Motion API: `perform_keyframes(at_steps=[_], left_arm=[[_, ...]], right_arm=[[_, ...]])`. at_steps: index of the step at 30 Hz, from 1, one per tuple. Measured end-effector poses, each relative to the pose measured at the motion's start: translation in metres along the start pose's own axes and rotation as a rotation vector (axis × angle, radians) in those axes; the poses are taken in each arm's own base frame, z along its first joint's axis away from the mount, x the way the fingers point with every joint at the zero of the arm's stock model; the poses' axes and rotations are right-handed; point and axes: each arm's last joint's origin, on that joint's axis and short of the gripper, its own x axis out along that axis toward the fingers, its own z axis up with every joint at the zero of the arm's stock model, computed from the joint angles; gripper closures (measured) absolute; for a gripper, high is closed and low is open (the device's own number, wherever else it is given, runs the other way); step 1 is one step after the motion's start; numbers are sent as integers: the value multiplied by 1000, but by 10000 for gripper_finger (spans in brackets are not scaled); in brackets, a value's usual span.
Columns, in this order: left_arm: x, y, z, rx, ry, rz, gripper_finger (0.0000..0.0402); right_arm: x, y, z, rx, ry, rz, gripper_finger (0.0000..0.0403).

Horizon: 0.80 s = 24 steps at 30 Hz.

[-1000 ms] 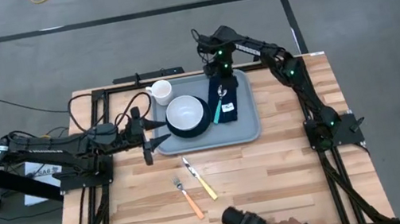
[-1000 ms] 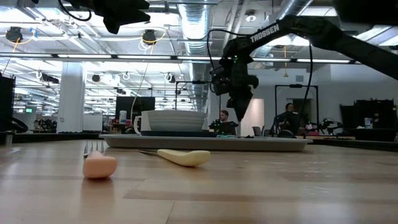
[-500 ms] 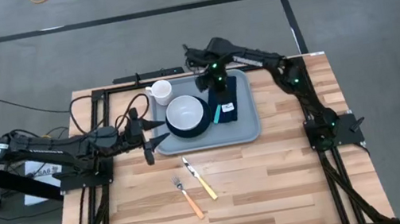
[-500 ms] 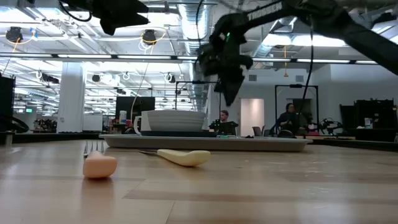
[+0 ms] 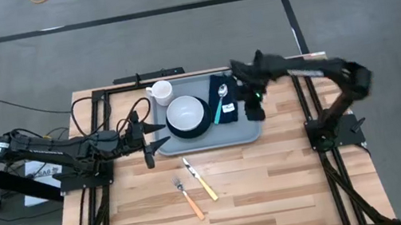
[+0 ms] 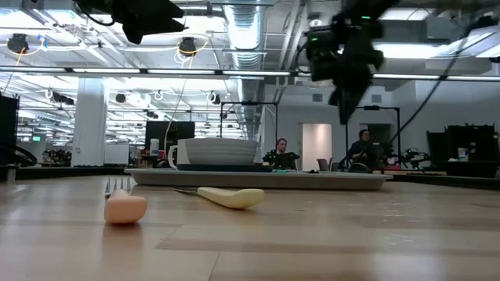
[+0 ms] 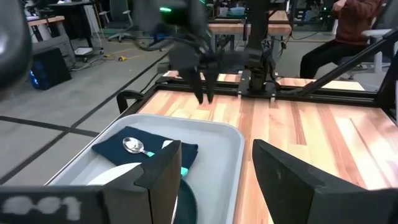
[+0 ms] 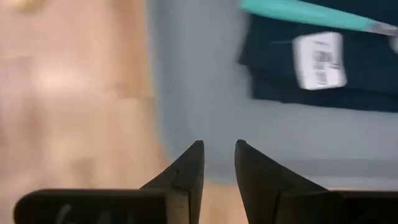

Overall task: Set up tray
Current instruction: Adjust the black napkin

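The tray (image 5: 245, 126) lies at the far middle of the table (image 5: 276, 181). All positions below are given relative to the tray.

Contents of the tray:
- A white bowl (image 5: 186, 115) on a dark plate (image 5: 175, 131), in the left half.
- A navy napkin (image 5: 228, 100) in the right half, with a spoon (image 5: 221, 99) lying on it. The spoon has a teal handle.
- A white mug (image 5: 160, 93) stands in the far-left corner.

Outside the tray:
- A knife (image 5: 201, 179) with a pale yellow handle and a fork (image 5: 188, 199) with an orange handle lie on the wood nearer the front, apart from the rim.

Right gripper (image 5: 254, 112): positioned above the right edge of the tray, raised off the surface. In the right wrist view the fingers (image 8: 186, 171) stand slightly apart with a narrow gap between them. Nothing is held.

Left gripper (image 5: 157, 134): positioned just beside the left edge of the tray. In the left wrist view the fingers (image 7: 283, 180) stand wide apart. Nothing is held.
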Motion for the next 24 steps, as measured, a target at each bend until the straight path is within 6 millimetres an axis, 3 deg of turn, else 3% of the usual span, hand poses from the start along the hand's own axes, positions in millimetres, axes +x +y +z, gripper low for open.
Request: perform_keyframes(at_steps=[6, 13, 20, 24], left_arm=[[0, 0, 0, -4, -2, -1, 214], [0, 0, 2, -11, -17, -2, 214], [0, 0, 2, -10, -15, -3, 214], [0, 0, 1, -9, -14, -5, 214]], right_arm=[[34, 21, -31, -57, -172, -415, 321], [55, 22, -21, -100, -253, -437, 330], [76, -3, -12, 15, -298, -421, 396], [91, -14, -9, 46, -314, -382, 396]])
